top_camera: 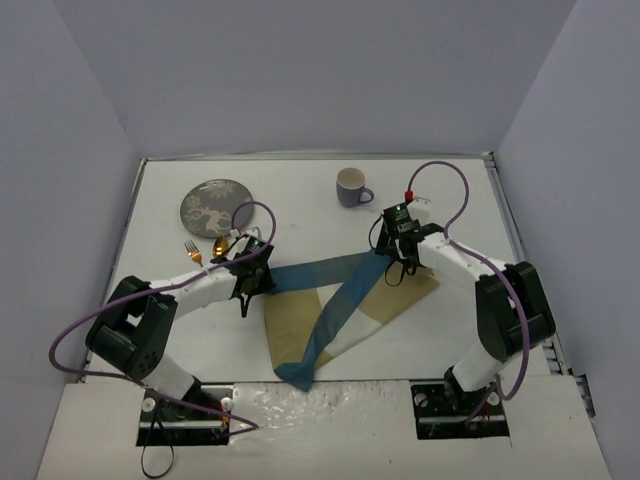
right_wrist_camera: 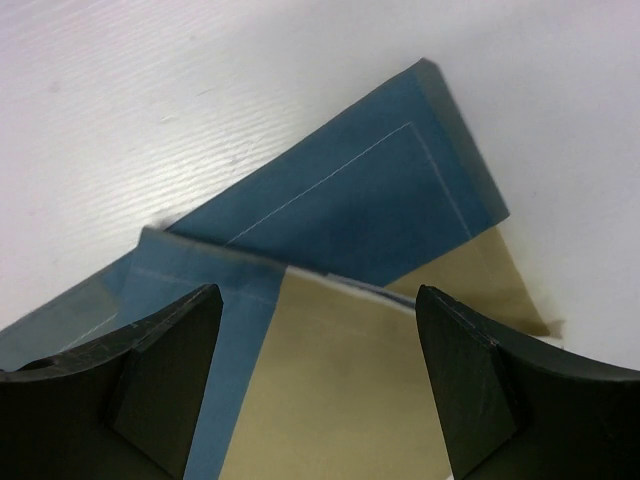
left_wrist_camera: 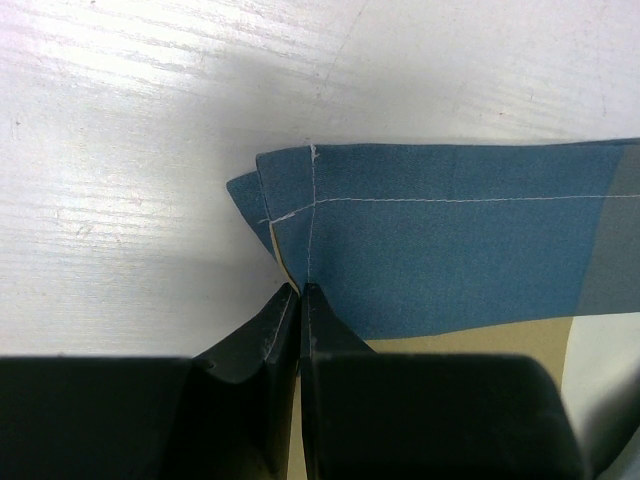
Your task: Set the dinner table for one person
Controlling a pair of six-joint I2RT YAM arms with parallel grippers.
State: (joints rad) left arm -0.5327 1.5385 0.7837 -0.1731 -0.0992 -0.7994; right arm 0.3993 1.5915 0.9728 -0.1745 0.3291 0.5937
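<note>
On the dinner table [top_camera: 300, 175], middle to near edge: checked placemat [top_camera: 335, 305] lying twisted and folded between both arms.

Left gripper [left_wrist_camera: 300, 293], jaws together, pinches the placemat's blue hemmed corner on the left-centre of the tabletop. Right gripper [right_wrist_camera: 318, 330], jaws wide apart, hangs over the cloth's other blue corner right of centre, fingers not touching it. A blue band runs between the two; beige folds trail toward the near edge. Patterned plate [top_camera: 215, 207] near far-left corner; fork [top_camera: 192, 250] just beside it, toward left edge. Mug [top_camera: 351, 187] upright near far edge.
</note>
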